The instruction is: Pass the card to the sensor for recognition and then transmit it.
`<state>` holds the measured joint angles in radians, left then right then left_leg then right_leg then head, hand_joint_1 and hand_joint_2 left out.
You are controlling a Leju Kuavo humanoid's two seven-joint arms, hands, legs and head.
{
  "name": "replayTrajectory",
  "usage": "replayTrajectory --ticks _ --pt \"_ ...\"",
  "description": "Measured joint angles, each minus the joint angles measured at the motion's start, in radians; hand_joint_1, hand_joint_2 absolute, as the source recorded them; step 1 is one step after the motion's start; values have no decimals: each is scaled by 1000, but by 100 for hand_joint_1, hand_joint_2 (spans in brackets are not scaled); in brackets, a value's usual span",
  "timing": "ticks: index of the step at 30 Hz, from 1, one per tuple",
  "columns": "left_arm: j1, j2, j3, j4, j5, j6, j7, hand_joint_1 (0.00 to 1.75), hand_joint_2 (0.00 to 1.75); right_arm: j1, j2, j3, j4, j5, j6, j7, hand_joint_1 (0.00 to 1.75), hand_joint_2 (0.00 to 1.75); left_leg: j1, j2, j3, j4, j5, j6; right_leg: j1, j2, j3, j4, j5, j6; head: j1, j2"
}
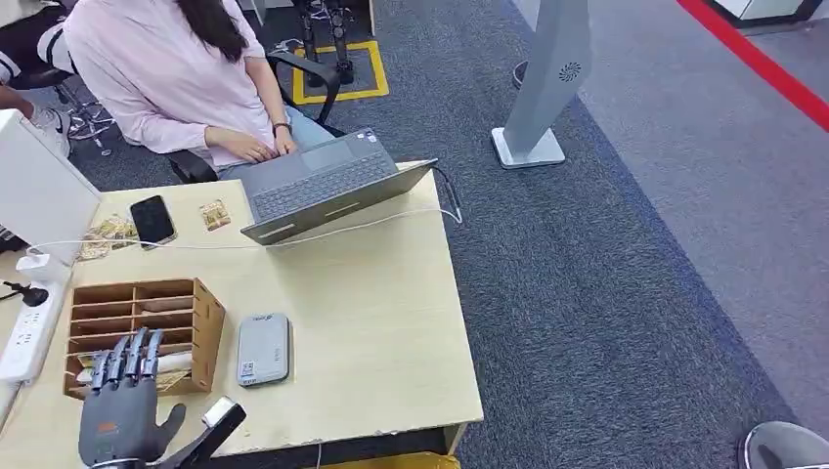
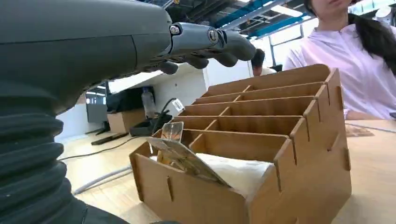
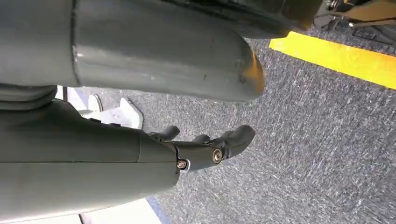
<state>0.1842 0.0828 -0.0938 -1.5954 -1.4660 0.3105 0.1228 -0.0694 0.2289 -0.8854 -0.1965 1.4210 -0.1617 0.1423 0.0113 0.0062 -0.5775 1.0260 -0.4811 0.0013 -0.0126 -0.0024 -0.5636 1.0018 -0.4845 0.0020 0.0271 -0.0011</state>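
Card [image 2: 187, 158] leaning tilted in the nearest compartment of the wooden organizer [image 1: 200, 332], just below and ahead of the left hand [image 1: 122, 401], untouched. Left hand hovers over the organizer's near edge, fingers [image 1: 127, 357] extended and apart, holding nothing. Right hand [image 3: 205, 147] hangs above grey carpet [image 3: 303, 140], loosely curled, empty.

A card [image 2: 187, 158] with a glossy, patterned face leans tilted in the nearest compartment of the wooden organizer [image 1: 147, 327], its upper edge rising above the front wall, beside a pale wad of material. The sensor [image 1: 264, 349], a flat grey rounded-corner box, lies on the counter [image 1: 381, 322] just beside the organizer.
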Motion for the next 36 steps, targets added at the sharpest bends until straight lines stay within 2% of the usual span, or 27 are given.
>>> replayTrajectory --ticks 5,19,20,36 --pt "-15 -15 0 36 -9 -11 20 0 175 0 0 0 0 2 13 9 0 0 0 0 0 0 0 0 0 0 0 0 0 0 0 0" --pt "-15 -14 12 37 13 -30 26 0 175 0 0 2 0 13 13 1 0 0 0 0 0 0 0 0 0 0 0 0 0 0 0 0" --pt "-15 -14 13 37 13 -32 26 175 175 0 0 2 0 13 13 1 0 0 0 0 0 0 0 0 0 0 0 0 0 0 0 0" --pt "-18 -12 14 37 43 -59 1 175 175 0 0 2 0 16 16 5 0 0 0 0 0 0 0 0 0 0 0 0 0 0 0 0"
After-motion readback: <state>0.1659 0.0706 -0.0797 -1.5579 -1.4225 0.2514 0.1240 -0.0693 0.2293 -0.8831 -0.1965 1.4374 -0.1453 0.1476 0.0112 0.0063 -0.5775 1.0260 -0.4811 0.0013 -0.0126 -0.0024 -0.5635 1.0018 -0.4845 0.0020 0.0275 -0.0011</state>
